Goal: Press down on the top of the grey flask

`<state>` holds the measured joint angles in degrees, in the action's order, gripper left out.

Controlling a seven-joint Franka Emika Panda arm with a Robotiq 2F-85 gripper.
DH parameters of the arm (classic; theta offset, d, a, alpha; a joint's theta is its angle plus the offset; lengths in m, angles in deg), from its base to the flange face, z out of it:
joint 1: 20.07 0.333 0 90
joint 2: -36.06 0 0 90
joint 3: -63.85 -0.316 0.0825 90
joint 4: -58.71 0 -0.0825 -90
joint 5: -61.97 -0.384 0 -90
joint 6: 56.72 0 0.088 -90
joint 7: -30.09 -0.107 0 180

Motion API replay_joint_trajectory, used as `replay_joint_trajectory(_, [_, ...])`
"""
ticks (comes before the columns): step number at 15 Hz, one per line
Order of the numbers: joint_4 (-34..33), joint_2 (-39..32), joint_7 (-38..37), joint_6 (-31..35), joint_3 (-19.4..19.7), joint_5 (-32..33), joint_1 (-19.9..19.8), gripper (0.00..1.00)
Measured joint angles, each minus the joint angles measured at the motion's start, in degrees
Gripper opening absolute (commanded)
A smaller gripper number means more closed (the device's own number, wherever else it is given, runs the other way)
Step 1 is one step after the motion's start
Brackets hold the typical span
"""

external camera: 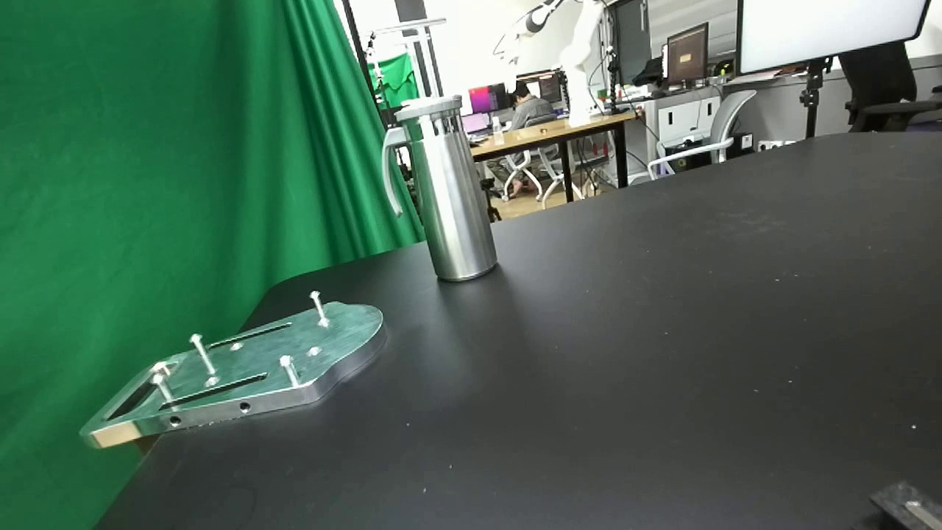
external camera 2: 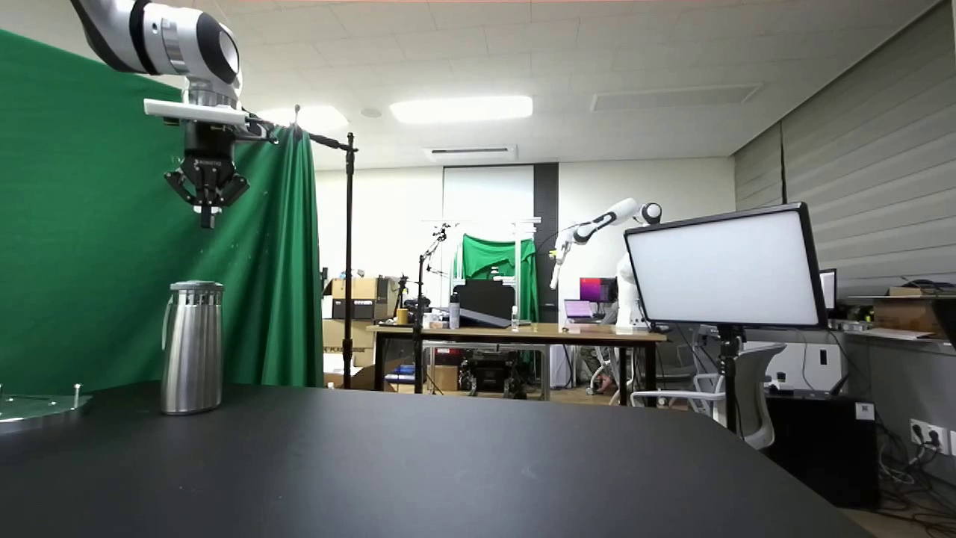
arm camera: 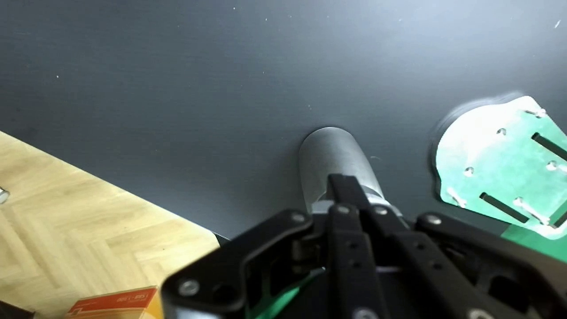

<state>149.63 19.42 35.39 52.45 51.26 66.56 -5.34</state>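
The grey flask, a tall shiny metal cylinder with a matte grey cap, stands upright on the black table in both exterior views (external camera: 458,202) (external camera 2: 192,355). A light grey handle (external camera: 390,169) is on its side. My gripper (external camera 2: 208,218) is in the air above the flask, with a clear gap between fingertips and cap (external camera 2: 196,285). Its fingers are together with nothing between them. In the wrist view the gripper (arm camera: 350,184) covers most of the cap, and the flask body (arm camera: 332,153) shows beyond the fingertips. The gripper is out of view in the exterior view with the handle.
A green-tinted board (external camera: 287,350) with upright pegs lies near the flask at the table's edge; it also shows in the wrist view (arm camera: 491,155). A green curtain (external camera 2: 97,224) hangs behind. The black table (external camera 2: 448,471) has a light panel (external camera 2: 724,269) beyond it.
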Motion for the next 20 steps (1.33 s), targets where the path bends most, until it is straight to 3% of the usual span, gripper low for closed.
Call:
replay_joint_trajectory(5, [-0.39, -0.49, 0.5, 0.19, 0.0, 0.0, 0.15, 0.0])
replay_joint_trajectory(13, [-11.67, -11.2, 1.42, 2.69, -0.39, 0.09, 3.49, 0.0])
replay_joint_trajectory(20, [-16.1, -16.92, 1.83, 2.86, -0.36, 0.11, 5.0, 0.0])
